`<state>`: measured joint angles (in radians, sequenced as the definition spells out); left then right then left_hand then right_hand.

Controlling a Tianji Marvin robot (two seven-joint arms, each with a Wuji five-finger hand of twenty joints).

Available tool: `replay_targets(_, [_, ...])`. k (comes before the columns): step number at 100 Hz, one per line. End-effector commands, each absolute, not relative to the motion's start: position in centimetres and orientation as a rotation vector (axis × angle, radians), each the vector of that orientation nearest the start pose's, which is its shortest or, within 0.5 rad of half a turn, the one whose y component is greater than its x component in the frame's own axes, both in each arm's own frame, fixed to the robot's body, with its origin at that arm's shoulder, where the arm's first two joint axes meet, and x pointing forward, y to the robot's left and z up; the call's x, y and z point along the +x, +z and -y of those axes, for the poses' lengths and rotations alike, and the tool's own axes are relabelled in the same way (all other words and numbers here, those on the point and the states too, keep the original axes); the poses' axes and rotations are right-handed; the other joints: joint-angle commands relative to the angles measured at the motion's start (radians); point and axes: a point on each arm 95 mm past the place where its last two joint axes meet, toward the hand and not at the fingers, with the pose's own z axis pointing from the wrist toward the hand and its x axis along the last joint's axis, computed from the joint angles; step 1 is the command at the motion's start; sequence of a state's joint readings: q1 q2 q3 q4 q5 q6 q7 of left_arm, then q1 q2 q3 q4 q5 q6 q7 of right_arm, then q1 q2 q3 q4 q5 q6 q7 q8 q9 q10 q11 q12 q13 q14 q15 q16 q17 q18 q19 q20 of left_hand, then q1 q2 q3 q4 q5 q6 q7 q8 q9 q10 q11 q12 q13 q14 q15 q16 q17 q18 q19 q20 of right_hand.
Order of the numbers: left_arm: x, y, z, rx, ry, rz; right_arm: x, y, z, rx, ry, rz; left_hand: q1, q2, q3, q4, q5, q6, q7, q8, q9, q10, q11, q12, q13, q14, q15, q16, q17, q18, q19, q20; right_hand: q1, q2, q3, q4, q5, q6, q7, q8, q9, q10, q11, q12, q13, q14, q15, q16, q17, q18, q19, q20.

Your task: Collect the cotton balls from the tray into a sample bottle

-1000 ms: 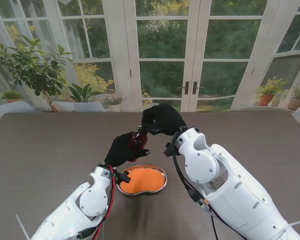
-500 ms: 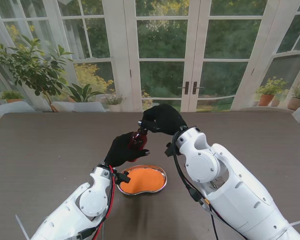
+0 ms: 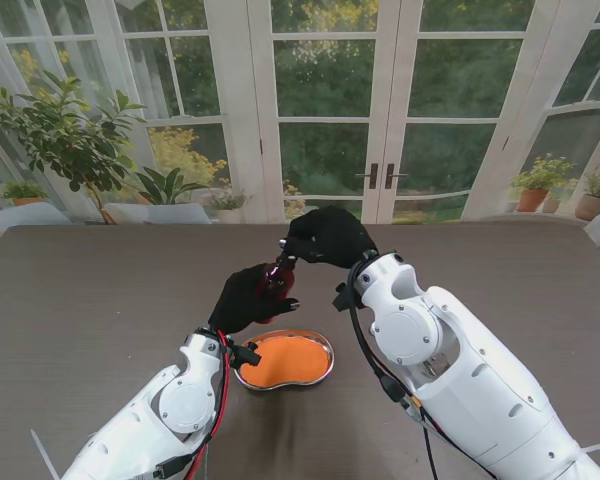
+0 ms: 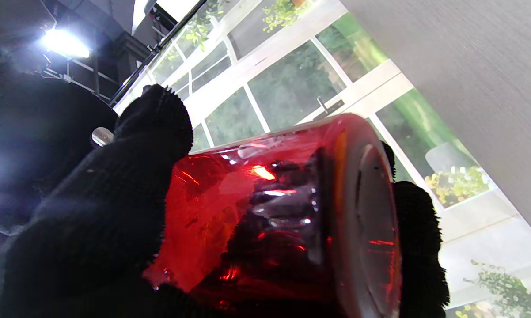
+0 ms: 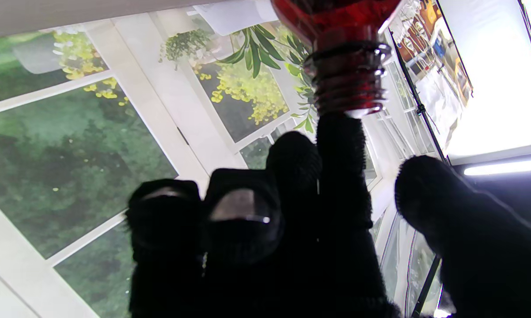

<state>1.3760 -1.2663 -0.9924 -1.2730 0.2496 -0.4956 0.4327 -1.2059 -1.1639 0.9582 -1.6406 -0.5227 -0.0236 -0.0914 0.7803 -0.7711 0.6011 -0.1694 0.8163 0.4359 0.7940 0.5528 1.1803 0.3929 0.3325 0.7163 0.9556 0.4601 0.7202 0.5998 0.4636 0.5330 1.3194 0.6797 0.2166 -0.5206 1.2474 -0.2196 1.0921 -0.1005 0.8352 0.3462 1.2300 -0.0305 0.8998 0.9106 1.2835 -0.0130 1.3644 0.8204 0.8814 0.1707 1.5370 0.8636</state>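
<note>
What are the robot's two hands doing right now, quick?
Left hand: shut on the red bottle.
Right hand: at the bottle's threaded neck; whether it grips anything cannot be told.

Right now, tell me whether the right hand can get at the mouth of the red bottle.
Probably yes. The left hand holds the red bottle by its body, leaving the threaded neck bare, and the right hand already has a fingertip at the mouth; nothing stands between them.
</note>
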Motion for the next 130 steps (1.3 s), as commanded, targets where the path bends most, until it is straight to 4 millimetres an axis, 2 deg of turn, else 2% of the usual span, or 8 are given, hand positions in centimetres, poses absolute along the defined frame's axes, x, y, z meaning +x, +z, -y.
replay_targets(1, [42.3, -33.5, 7.9, -1.565, -2.483, -0.718, 45.0, -19.6, -11.3, 1.203, 2.133, -1.288, 0.156, 0.192, 0.158, 0.01, 0.134, -0.258, 0.09, 0.024, 0.071, -0.118, 0.009, -0.006, 0.004, -0.004, 0.017, 0.011, -0.037, -0.04, -0.029, -0.003, 0.005, -0.019, -0.008, -0.041, -0.001, 0.022, -0.002, -0.029, -0.009, 0.0, -0.003, -0.005, 0.034, -0.01, 0.006, 0.0, 0.001, 0.015, 0.064, 0.014])
replay_targets(28, [42.3, -33.4, 7.8, -1.562, -2.483, -0.714, 44.9, -19.6, -11.0, 1.201, 2.135, -1.288, 0.157, 0.193, 0.157, 0.01, 0.134, -0.258, 0.09, 0.024, 0.071, -0.116, 0.008, -0.007, 0.003, -0.002, 0.016, 0.01, -0.038, -0.039, -0.029, -0.003, 0.014, -0.03, -0.004, -0.057, -0.005, 0.014, 0.025, -0.056, -0.009, -0.001, -0.009, -0.011, 0.034, -0.009, -0.001, -0.002, -0.001, 0.015, 0.063, 0.014])
replay_targets(49, [42.4, -33.3, 7.8, -1.558, -2.487, -0.71, 44.7, -19.7, -11.1, 1.197, 2.141, -1.3, 0.157, 0.192, 0.158, 0.011, 0.135, -0.258, 0.09, 0.025, 0.072, -0.118, 0.009, -0.006, 0.004, -0.003, 0.016, 0.01, -0.038, -0.04, -0.029, -0.003, 0.007, -0.019, -0.003, -0.053, -0.003, 0.015, 0.035, -0.066, -0.01, -0.001, -0.009, -0.012, 0.034, -0.009, -0.003, -0.002, -0.003, 0.015, 0.062, 0.014])
replay_targets(91, [42.4, -33.2, 7.7, -1.555, -2.487, -0.692, 44.4, -20.3, -12.1, 1.212, 2.17, -1.327, 0.157, 0.192, 0.158, 0.011, 0.136, -0.257, 0.091, 0.026, 0.071, -0.117, 0.009, -0.005, 0.003, -0.003, 0.016, 0.01, -0.037, -0.041, -0.028, -0.003, -0.04, 0.071, -0.016, 0.023, -0.002, 0.041, -0.029, -0.042, -0.011, 0.008, -0.012, -0.013, 0.033, 0.006, -0.003, -0.001, -0.012, 0.02, 0.058, 0.017])
replay_targets(93, [42.4, -33.2, 7.7, -1.554, -2.487, -0.691, 44.3, -20.3, -12.1, 1.212, 2.171, -1.329, 0.158, 0.191, 0.159, 0.011, 0.135, -0.258, 0.091, 0.026, 0.071, -0.115, 0.009, -0.005, 0.004, -0.003, 0.016, 0.01, -0.037, -0.041, -0.028, -0.003, -0.044, 0.079, -0.024, 0.041, 0.003, 0.039, -0.061, 0.011, -0.011, 0.008, -0.012, -0.013, 0.033, 0.007, -0.004, -0.002, -0.012, 0.021, 0.057, 0.021])
replay_targets(102, [42.4, -33.2, 7.7, -1.553, -2.487, -0.685, 44.2, -20.2, -12.1, 1.207, 2.174, -1.339, 0.158, 0.191, 0.159, 0.011, 0.135, -0.259, 0.09, 0.026, 0.072, -0.118, 0.009, -0.005, 0.005, -0.003, 0.017, 0.01, -0.037, -0.041, -0.028, -0.003, -0.061, 0.102, -0.032, 0.067, 0.007, 0.03, -0.081, 0.034, -0.014, 0.009, -0.014, -0.014, 0.032, 0.006, -0.007, -0.004, -0.014, 0.021, 0.056, 0.022])
replay_targets(120, [42.4, -33.1, 7.7, -1.554, -2.487, -0.679, 44.1, -20.1, -12.0, 1.2, 2.174, -1.342, 0.157, 0.191, 0.159, 0.01, 0.135, -0.256, 0.09, 0.026, 0.072, -0.118, 0.009, -0.005, 0.005, -0.002, 0.017, 0.01, -0.036, -0.04, -0.027, -0.002, -0.065, 0.11, -0.044, 0.063, -0.002, 0.01, -0.093, 0.045, -0.024, 0.008, -0.017, -0.013, 0.033, 0.003, -0.02, -0.009, -0.022, 0.019, 0.053, 0.022])
replay_targets(130, [42.4, -33.1, 7.6, -1.555, -2.486, -0.68, 44.1, -19.8, -11.8, 1.204, 2.176, -1.327, 0.157, 0.19, 0.16, 0.011, 0.137, -0.256, 0.09, 0.025, 0.073, -0.116, 0.009, -0.005, 0.006, -0.002, 0.017, 0.01, -0.036, -0.04, -0.028, -0.003, -0.048, 0.087, -0.038, 0.023, -0.008, 0.004, -0.088, 0.027, -0.028, 0.009, -0.017, -0.011, 0.033, 0.006, -0.02, -0.008, -0.022, 0.019, 0.053, 0.024])
